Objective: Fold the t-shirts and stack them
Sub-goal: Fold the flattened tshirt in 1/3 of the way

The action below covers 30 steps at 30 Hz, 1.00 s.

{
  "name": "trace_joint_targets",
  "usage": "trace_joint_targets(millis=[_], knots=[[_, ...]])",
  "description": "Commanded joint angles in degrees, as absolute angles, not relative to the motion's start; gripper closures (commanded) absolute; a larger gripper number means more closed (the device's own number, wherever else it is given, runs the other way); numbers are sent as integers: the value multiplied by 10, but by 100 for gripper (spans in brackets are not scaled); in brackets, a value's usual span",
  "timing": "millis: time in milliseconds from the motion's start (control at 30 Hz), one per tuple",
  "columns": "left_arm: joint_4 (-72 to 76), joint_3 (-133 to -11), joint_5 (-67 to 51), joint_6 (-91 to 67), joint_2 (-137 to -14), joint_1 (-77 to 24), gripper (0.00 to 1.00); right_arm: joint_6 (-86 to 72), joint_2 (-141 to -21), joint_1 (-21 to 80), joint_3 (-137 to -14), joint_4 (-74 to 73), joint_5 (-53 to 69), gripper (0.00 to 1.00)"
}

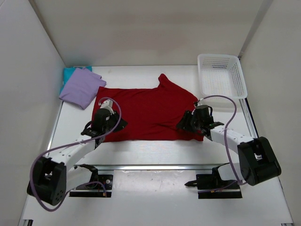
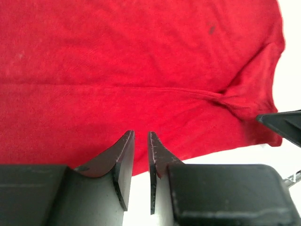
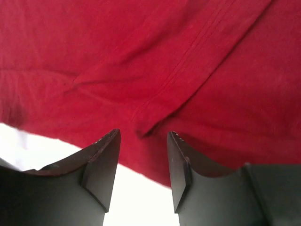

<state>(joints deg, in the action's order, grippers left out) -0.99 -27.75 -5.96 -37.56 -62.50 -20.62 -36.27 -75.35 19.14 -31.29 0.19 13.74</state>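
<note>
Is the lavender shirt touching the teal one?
Touching. Top view shows the lavender shirt lying on the teal shirt, covering most of it.

Red cloth t-shirt (image 1: 146, 113) lies spread flat at the middle of the worktop (image 1: 155, 153), with one sleeve pointing toward the far edge.

Far left: a folded lavender cloth t-shirt (image 1: 82, 89) lies on a teal cloth t-shirt (image 1: 70, 73), which shows only behind it, toward the back-left corner. The lavender shirt's right corner is just beside the red shirt's far-left corner; contact cannot be resolved.

Far-right corner: white plastic lattice basket (image 1: 221, 75), behind and right of the red shirt and apart from it.

Left end effector (image 1: 113, 125) is over the red shirt's near-left corner, right end effector (image 1: 186, 123) over its near-right corner. In both wrist views the near hem passes under the fingertips (image 2: 123, 155).
</note>
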Motion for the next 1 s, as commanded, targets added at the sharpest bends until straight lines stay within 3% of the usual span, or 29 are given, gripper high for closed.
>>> trace_joint_targets(millis=[0, 200, 300, 500, 667, 767, 967], knots=[[61, -256, -73, -388, -637, -201, 71, -378, -786, 186, -329, 65, 131, 57], [44, -259, -31, -368, -652, -213, 70, -380, -839, 180, -354, 80, 155, 66], [48, -247, -26, -367, -641, -185, 69, -398, -844, 178, -352, 98, 177, 84], [48, -251, -34, -369, -662, -170, 70, -379, -856, 199, -409, 69, 161, 92], [30, -258, -10, -358, -654, -181, 71, -372, -946, 203, -558, 37, 172, 95], [9, -265, -2, -350, -643, -187, 71, -361, -1023, 211, -645, 7, 172, 87], [0, -259, 18, -345, -633, -185, 72, -323, -1042, 229, -712, -22, 184, 54]])
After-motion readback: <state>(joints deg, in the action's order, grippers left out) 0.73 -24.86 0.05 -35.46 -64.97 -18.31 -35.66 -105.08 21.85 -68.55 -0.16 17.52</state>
